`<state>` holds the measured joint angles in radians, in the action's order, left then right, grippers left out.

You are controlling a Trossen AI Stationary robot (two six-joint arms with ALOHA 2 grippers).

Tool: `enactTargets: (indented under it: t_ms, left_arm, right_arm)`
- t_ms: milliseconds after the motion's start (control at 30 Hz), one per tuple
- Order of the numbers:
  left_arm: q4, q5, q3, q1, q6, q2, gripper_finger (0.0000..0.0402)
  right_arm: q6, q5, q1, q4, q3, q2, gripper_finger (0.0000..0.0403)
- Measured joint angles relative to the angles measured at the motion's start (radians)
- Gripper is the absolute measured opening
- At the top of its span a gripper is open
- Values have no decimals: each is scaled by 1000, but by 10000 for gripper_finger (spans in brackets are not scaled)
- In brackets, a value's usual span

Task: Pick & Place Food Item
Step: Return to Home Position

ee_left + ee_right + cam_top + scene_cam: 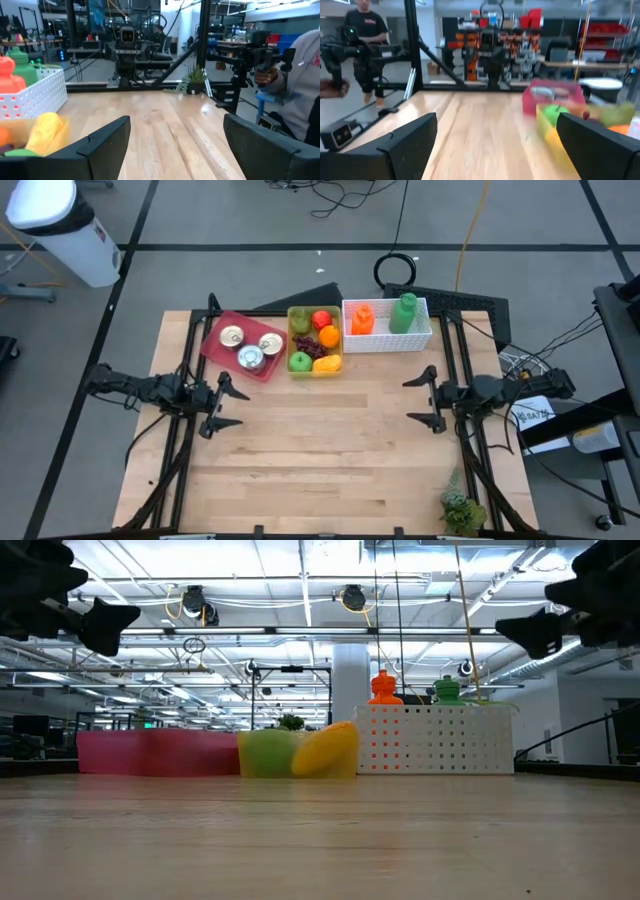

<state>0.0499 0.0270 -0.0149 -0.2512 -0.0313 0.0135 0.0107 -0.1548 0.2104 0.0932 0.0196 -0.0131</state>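
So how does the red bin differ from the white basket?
The red bin has plain walls and sits low; the white basket has perforated walls and stands taller. The red bin lies turned at an angle; the white basket sits square to the table. The red bin holds three cans; the white basket holds two upright bottles. Both sit at the table's far side.
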Motion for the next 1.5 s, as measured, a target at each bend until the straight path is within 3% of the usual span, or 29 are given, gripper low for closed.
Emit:
enactTargets:
  t_ms: [200, 1500]
  left_arm:
    - [-1, 0, 0, 0, -3, 0, 328]
    - [6, 0, -1, 0, 1, 0, 328]
  right_arm:
    - [-110, 2, 0, -17, -1, -32, 391]
    - [-111, 0, 0, 7, -5, -43, 391]
